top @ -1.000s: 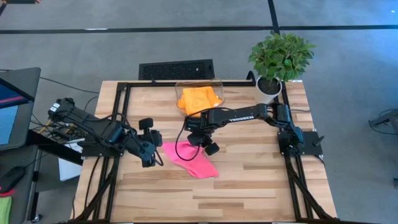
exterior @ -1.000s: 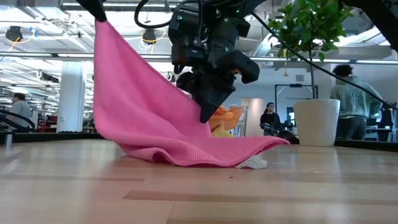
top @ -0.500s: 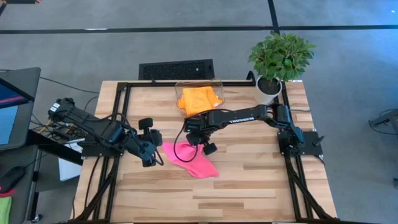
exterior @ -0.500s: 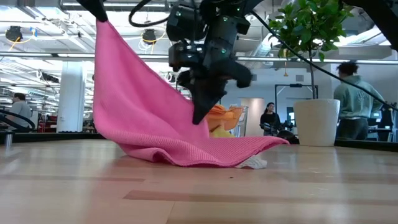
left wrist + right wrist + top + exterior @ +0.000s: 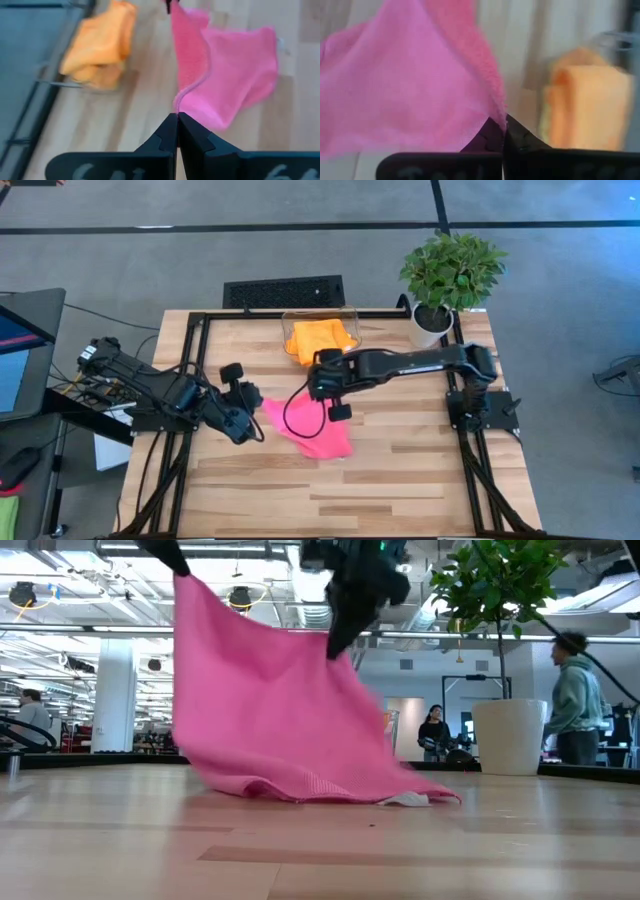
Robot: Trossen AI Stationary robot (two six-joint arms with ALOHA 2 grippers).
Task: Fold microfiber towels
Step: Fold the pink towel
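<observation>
- Right end effector (image 5: 345, 635) is pinched tight on a top corner of the pink towel (image 5: 280, 710), high above the tabletop (image 5: 320, 850).
- Left end effector (image 5: 175, 560) is clamped on the other top corner, so the cloth hangs between the two, its lower edge trailing on the wood.
- This looks like the spread-out step, ahead of the first fold.
- Next, I'd say: draw the corners apart until taut, then lay the towel flat.
- Orange towels (image 5: 318, 340) wait in the clear bin (image 5: 352, 313) at the back edge.
</observation>
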